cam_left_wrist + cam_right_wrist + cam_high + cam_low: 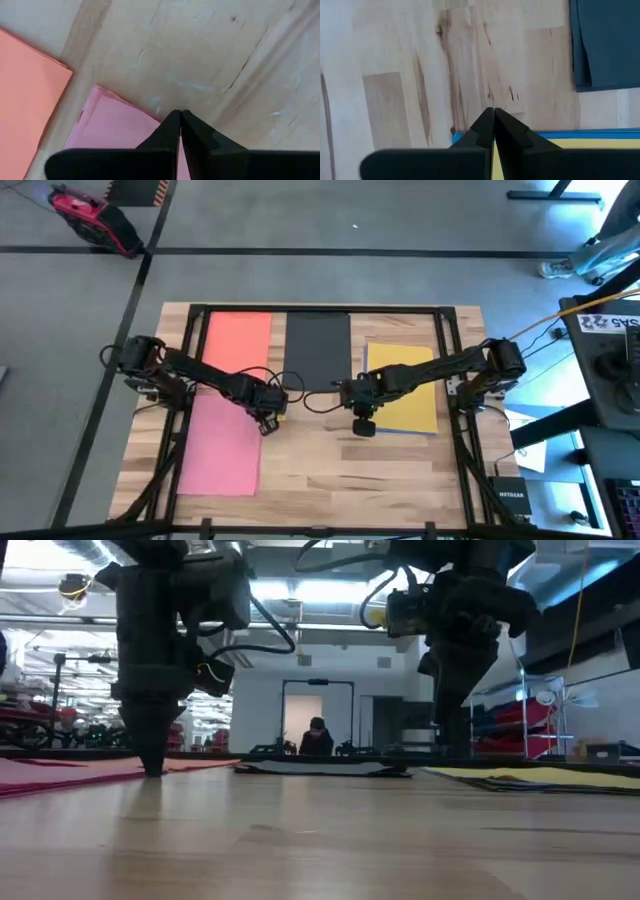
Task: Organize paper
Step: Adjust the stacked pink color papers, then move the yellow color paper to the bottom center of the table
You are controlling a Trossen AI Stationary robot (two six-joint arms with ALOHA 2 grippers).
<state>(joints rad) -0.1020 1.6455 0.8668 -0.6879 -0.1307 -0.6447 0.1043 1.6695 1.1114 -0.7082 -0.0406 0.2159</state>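
Observation:
Four patches of paper lie flat on the wooden table (320,470). An orange sheet (238,340) is at the far left and a black sheet (318,348) beside it. A yellow sheet (405,388) rests on a blue one (545,134), and a pink sheet (222,445) lies at the near left. My left gripper (180,114) is shut, tips down at the pink sheet's right edge. My right gripper (493,110) is shut and stands at the left edge of the yellow-and-blue stack, near its corner. My left gripper points down, and its shut fingertips (152,768) stand on the pink sheet's right edge (150,117), close to its far right corner. The sheet lies flat on the table. My right gripper hangs over the blue sheet's edge (470,134); whether it touches, I cannot tell.
Dark frame bars (195,330) run along the table's left, right and far sides. Bare wood (340,480) lies between the pink sheet and the yellow stack and toward the near edge. A person (317,737) sits far off in the room behind.

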